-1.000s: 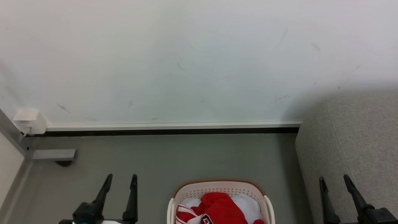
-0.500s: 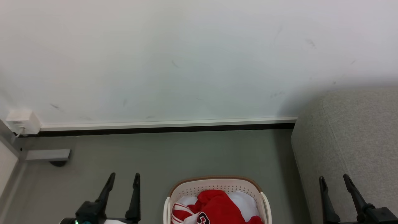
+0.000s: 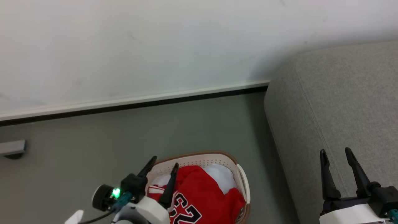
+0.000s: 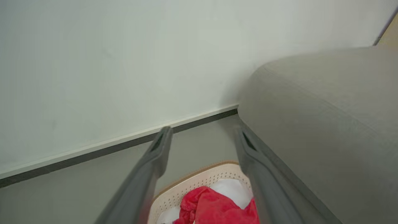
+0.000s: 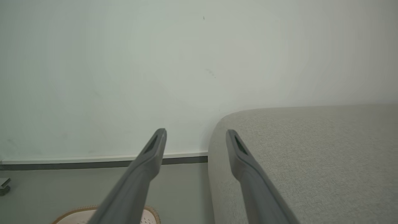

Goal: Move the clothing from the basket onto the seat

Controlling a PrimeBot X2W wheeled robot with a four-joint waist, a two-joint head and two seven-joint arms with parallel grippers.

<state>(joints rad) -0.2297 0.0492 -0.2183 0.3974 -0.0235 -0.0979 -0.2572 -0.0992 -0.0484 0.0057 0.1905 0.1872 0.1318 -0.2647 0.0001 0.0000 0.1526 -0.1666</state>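
Clothing (image 3: 202, 191) lies in the basket (image 3: 202, 161) on the floor (image 3: 124, 133), just beside the seat (image 3: 335, 102). Left jaws, wide apart and empty, hover at the basket's left edge. Right jaws are likewise spread, over the seat.

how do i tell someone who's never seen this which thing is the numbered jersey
Find the big light-grey sofa on the right of the head view; on the floor just left of it stands an oval cream basket with a brown rim. The jersey lies on top inside, bright red with large black white-edged numbers, unlike the plain white cloth behind it.
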